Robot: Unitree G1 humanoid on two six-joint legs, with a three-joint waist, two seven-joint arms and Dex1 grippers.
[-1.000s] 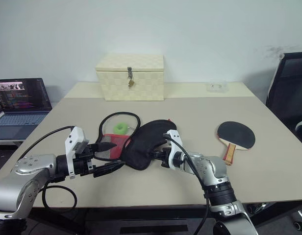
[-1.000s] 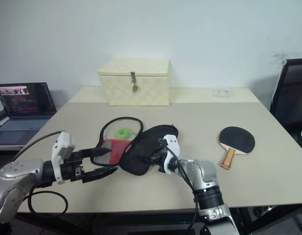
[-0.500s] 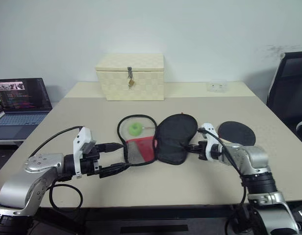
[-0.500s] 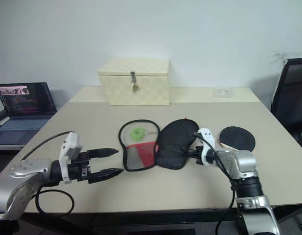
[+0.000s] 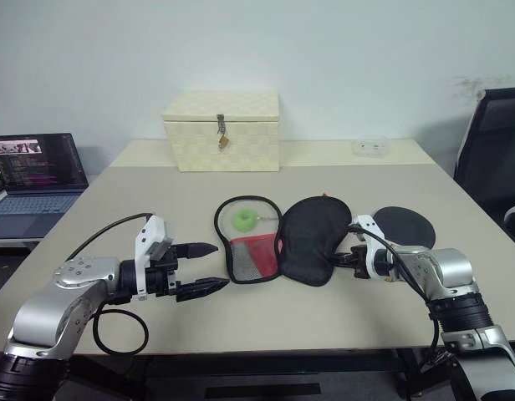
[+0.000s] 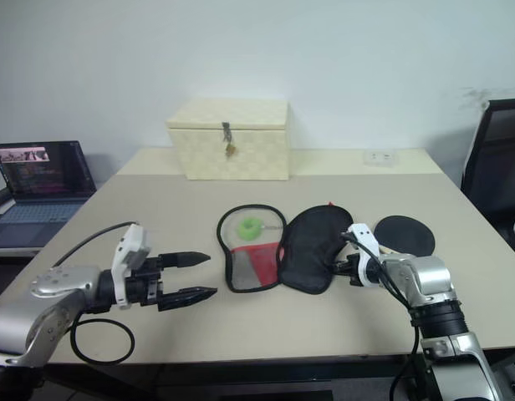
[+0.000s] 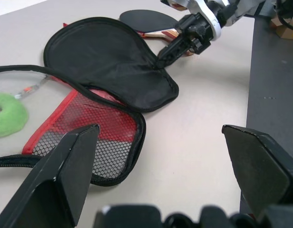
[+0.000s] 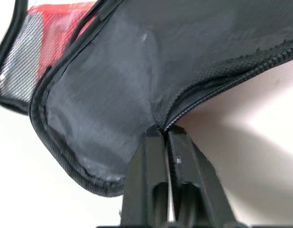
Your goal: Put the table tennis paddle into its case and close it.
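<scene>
The case [image 5: 312, 238] lies open mid-table, its black flap on the right and its mesh-and-red half [image 5: 251, 251] on the left, with a green ring [image 5: 245, 220] inside. My right gripper [image 5: 339, 257] is shut on the flap's zipper edge [image 8: 184, 107]. Just right of the case, the table tennis paddle [image 5: 404, 224] lies flat with its black face up, and my right arm partly hides it. My left gripper [image 5: 220, 266] hovers open a little left of the mesh half, touching nothing. In the left wrist view its fingers [image 7: 75, 156] stand wide apart before the case [image 7: 108, 57].
A cream woven box [image 5: 222, 131] with a latch stands at the back of the table [image 5: 157, 200]. A laptop [image 5: 36, 171] sits off the left side, and a black chair [image 5: 496, 150] stands at the right. A small clear item [image 5: 370, 148] lies at the far right.
My right gripper has dragged the open case to the right, up beside the paddle. The case has slid away from my open left gripper, which has hardly moved.
</scene>
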